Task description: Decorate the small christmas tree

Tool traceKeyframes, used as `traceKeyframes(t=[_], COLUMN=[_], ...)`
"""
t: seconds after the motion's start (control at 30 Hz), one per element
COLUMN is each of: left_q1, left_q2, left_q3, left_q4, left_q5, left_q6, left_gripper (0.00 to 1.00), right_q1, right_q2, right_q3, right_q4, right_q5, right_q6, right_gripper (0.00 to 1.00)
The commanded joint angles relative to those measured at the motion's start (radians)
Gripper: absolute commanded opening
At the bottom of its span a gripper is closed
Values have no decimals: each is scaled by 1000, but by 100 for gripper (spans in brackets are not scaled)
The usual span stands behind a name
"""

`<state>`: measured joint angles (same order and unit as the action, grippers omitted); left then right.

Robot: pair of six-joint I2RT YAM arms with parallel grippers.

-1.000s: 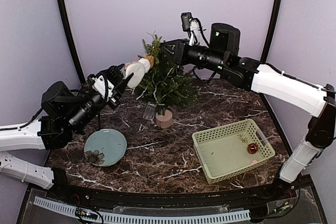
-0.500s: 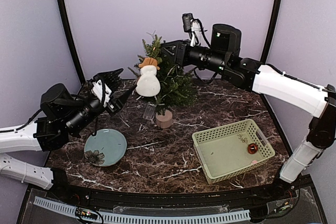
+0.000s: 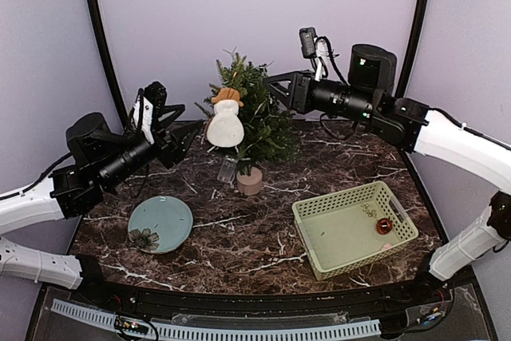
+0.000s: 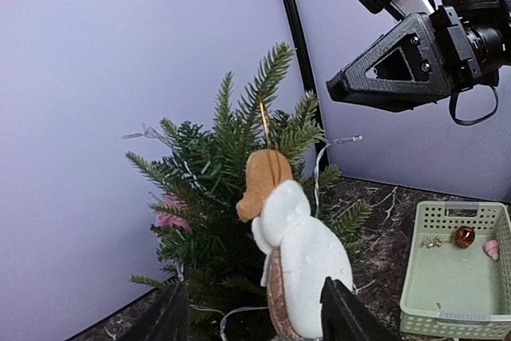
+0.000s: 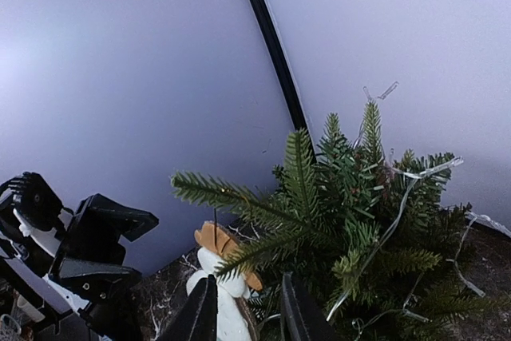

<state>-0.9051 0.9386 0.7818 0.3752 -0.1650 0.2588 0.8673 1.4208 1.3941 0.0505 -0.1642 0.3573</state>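
The small christmas tree (image 3: pixel 254 117) stands in a beige-pink pot (image 3: pixel 250 182) at the back middle of the table. A white snowman ornament with an orange hat (image 3: pixel 225 121) hangs by a thread from a left branch. It also shows in the left wrist view (image 4: pixel 299 257) and in the right wrist view (image 5: pixel 226 293). My left gripper (image 3: pixel 182 127) is open and empty, left of the snowman and apart from it. My right gripper (image 3: pixel 275 85) is open and empty at the tree's upper right. Thin silver strands (image 5: pixel 399 197) lie over the branches.
A pale green basket (image 3: pixel 353 227) at the front right holds a red bauble (image 3: pixel 384 225) and small ornaments. A teal plate (image 3: pixel 160 224) lies at the front left. A small clear item (image 3: pixel 227 169) sits left of the pot. Purple walls enclose the table.
My left gripper has let go of the snowman, which now hangs on the tree. My right gripper has pulled back right off the tree top.
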Motion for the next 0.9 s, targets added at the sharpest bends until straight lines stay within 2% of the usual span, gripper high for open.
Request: traceKeyframes(t=[0.0,0.17,0.4,0.53,0.8,0.87], left_q1=[15,21,29,29,28,29], left_q2=[36,88,105,128,142,134], left_q3=[70,96,67,64,26,22], left_q4=[-82,-111,-54,-66,11,22], left_q5=[155,90,72,65,117,124], left_q6=[-144,-180,-253,-312,-333,-325], left_gripper=[59,62,59,55,39,32], right_q1=[-7,-10,-5,-2,9,16], right_q2=[-64,-129,-52,-18,33,48], right_q3=[-62,-128,-92,-75,-35,-24], right_q4=[-87,-175,-98,-69,-56,-55], right_q5=[-8,26,-78,-95,-119,-122], right_q6=[17,10,54,59,63,67], right_gripper=[30,30,21,20,15,14])
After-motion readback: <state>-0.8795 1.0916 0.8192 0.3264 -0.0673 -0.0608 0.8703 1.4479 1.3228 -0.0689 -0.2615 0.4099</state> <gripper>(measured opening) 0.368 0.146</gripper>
